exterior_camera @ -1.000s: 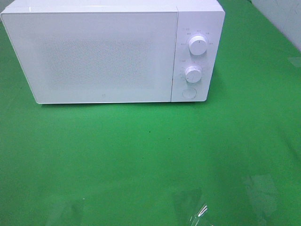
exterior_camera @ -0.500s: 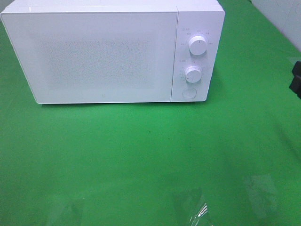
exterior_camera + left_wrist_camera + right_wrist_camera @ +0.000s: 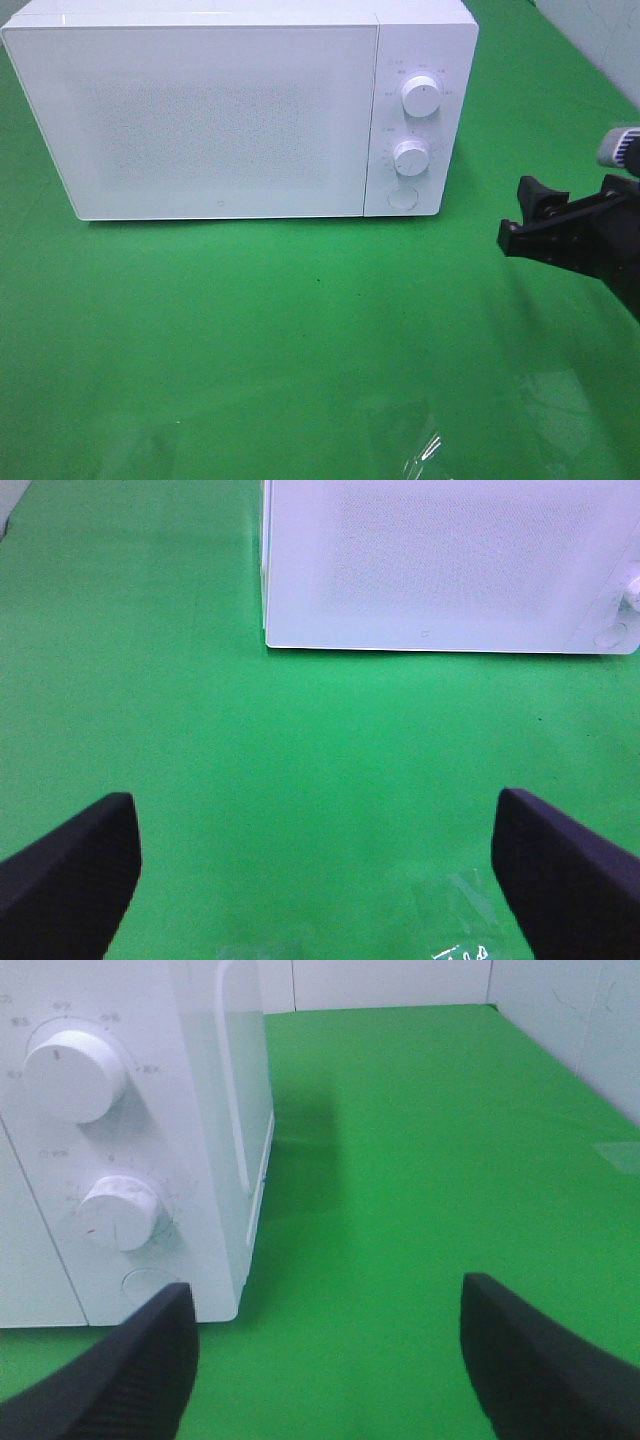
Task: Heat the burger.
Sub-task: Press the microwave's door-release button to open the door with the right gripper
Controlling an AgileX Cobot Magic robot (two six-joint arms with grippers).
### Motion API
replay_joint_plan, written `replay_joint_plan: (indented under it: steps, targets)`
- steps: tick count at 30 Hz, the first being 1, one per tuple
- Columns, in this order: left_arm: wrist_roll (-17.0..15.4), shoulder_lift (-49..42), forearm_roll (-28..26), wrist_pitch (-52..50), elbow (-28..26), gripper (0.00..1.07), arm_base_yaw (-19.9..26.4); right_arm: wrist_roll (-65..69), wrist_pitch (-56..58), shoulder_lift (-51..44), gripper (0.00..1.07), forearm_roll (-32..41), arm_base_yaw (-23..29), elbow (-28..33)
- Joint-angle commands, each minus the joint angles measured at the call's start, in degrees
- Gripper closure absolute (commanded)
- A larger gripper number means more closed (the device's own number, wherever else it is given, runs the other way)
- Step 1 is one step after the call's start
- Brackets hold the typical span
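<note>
A bench (image 3: 300, 330) draped in smooth, bright green cloth fills the scene, with pale wall at the far right. At the far side stands a boxy white microwave (image 3: 200, 120), its flat door shut and finely speckled. The burger shows in no view. The black right hand (image 3: 518, 215) hangs to the right of the microwave, fingers spread, holding nothing. The left hand (image 3: 320, 870) is also spread wide over bare cloth. On the microwave's right panel sit two ribbed round knobs (image 3: 421, 97) above a flat round button (image 3: 402, 197). Crinkled clear film (image 3: 425, 450) lies at the near edge.
</note>
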Motion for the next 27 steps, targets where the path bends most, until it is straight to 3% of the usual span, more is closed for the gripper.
replay_joint_plan:
  steps: [1,7,17,27]
  targets:
    - [-0.23,-0.23,-0.34,-0.46,0.17,0.19,0.17,-1.32,-3.04,3.55,0.37,5.5,6.36,-1.49]
    - [-0.23,-0.23,-0.34,-0.46,0.17,0.19,0.17,-3.95,-2.92,7.62,0.37,6.19,11.86,-5.61]
    - [-0.23,-0.23,-0.34,-0.46,0.17,0.19,0.17,-1.78,-1.09,10.54,0.37,6.36,13.35,-10.31]
    - [-0.23,-0.23,-0.34,-0.46,0.17,0.19,0.17,29.62,-1.43,10.77,0.42,5.84,13.35,-10.66]
